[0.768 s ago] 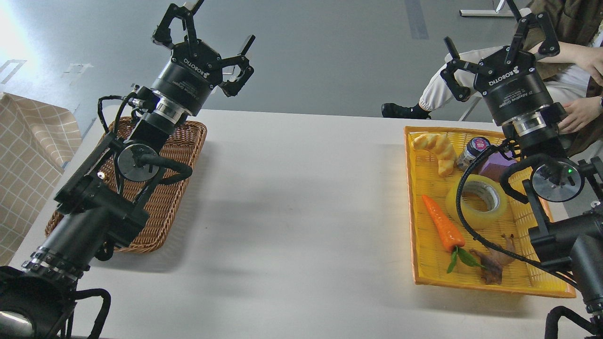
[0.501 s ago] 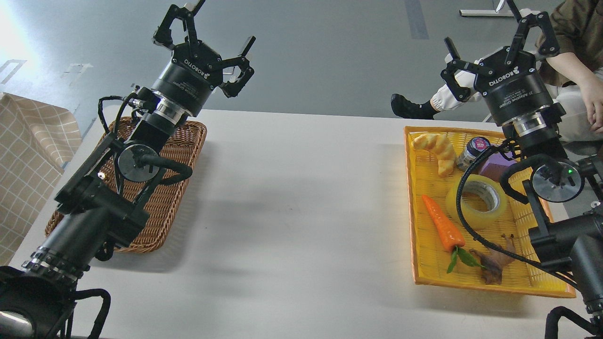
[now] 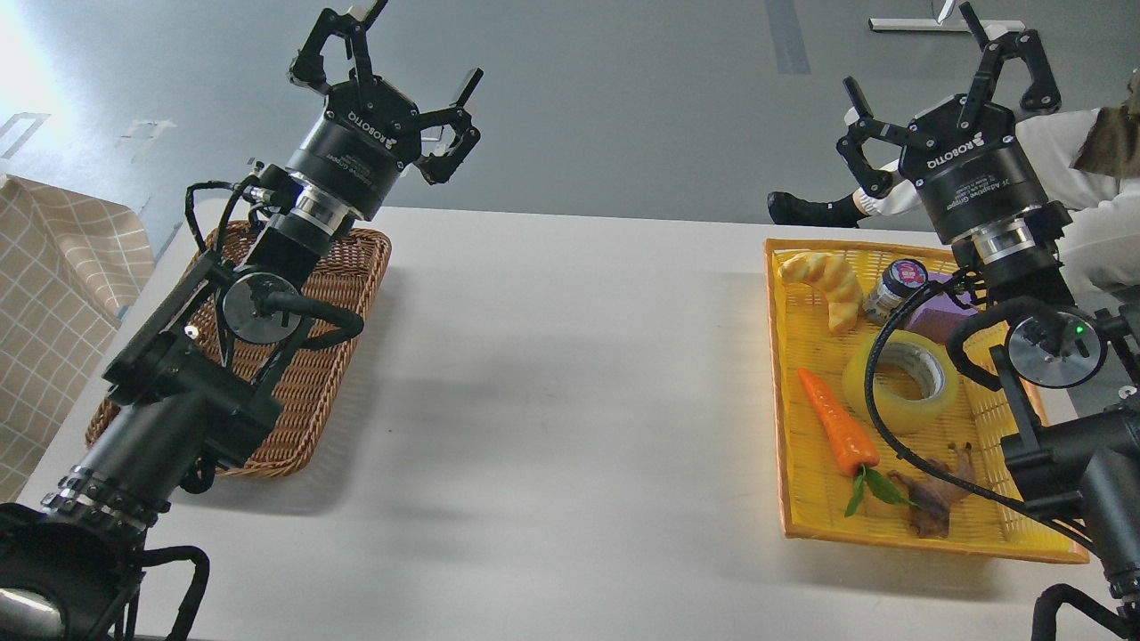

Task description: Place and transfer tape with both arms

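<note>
The scene is bright and evenly lit, sharp throughout. A washed-out glare with a faint rainbow tint flares on the floor [image 3: 27, 53] beyond the table's far left corner. Soft, blurred shadows lie across the middle of the table [image 3: 552, 374] — darker under the brown basket [image 3: 347, 294] — and along the yellow tray's [image 3: 926, 530] near edge.

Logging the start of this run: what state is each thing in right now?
left gripper: open, empty, raised.
right gripper: open, empty, raised.
tape: lying flat in the yellow basket, ungrasped.
carrot: lying beside the tape.
small jar: capped.
wicker basket: partly hidden by the left arm.
</note>
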